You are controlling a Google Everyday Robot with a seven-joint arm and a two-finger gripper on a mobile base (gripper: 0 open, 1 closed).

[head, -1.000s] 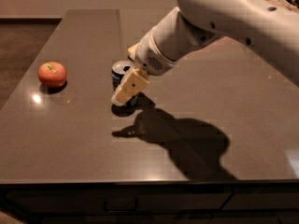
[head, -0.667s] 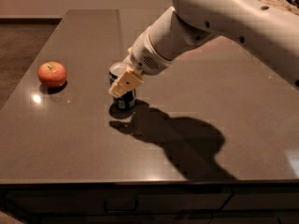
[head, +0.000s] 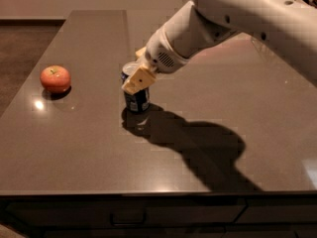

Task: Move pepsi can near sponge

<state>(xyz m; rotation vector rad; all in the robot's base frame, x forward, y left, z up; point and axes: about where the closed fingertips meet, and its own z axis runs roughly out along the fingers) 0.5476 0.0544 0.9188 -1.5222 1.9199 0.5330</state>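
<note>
The pepsi can [head: 135,99] is dark blue with a silver top and stands upright on the dark table [head: 99,148], left of the middle. My cream-coloured gripper [head: 138,67] is at the can's upper part and straddles it from the right, with one cream block in front of the can's top. The white arm [head: 223,19] reaches in from the upper right. The sponge is out of view.
A red apple [head: 55,78] sits at the table's left side, well left of the can. The arm's shadow [head: 198,148] falls across the table to the right of the can. The table's front edge runs along the bottom.
My gripper has moved only slightly, staying at the can's upper part. The can has shifted slightly right and the apple has stayed in place.
</note>
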